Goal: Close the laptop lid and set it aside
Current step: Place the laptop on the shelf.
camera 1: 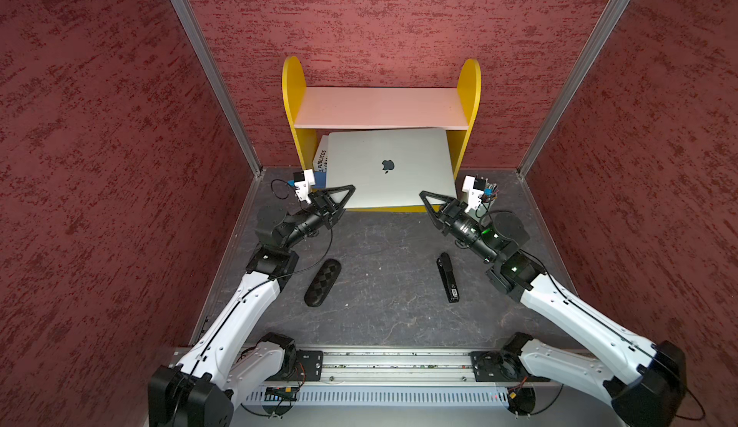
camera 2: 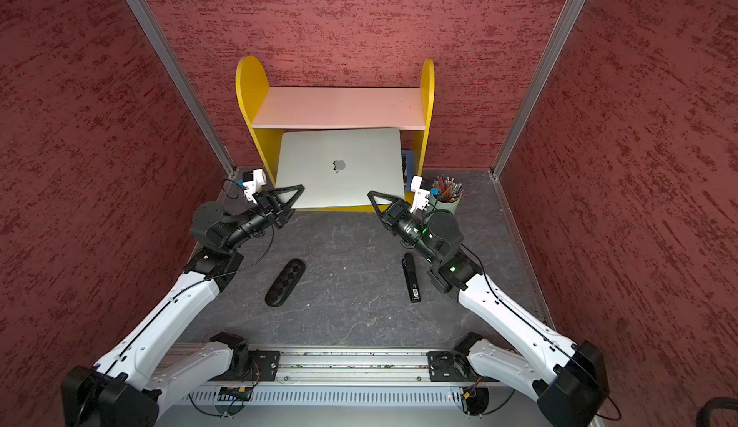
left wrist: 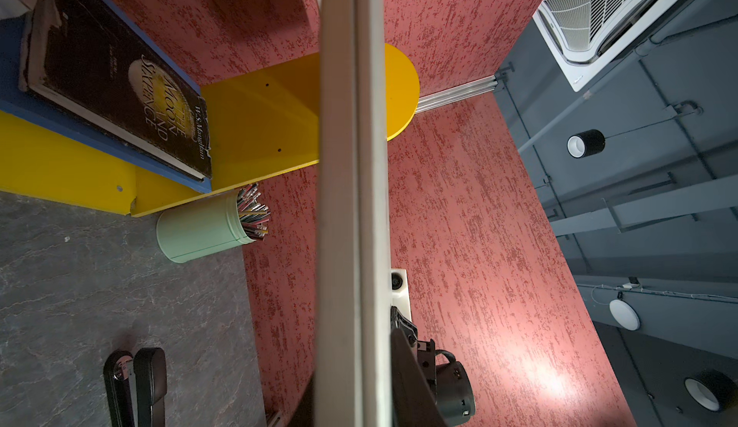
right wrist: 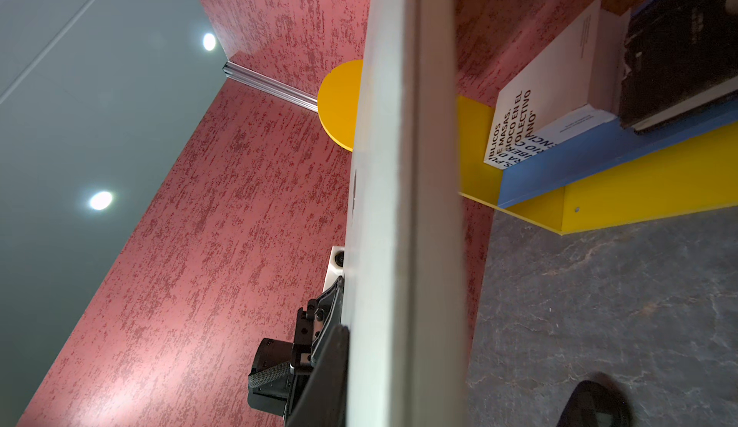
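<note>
Since the thin silver-grey aluminium laptop shows its logo face, with the laptop lid flat on the base, closing looks done and only setting aside remains. Nearest, a black chequered oval case and a slim black stapler lie well apart on the dark stone-patterned bench, bare room between them; beyond, the left claw and right claw each clamp narrowly on a near corner, holding the laptop tilted; its far edge sits close to the front edge of the pink board of the yellow shelf, a tight spot, and whether they touch I cannot tell.
</note>
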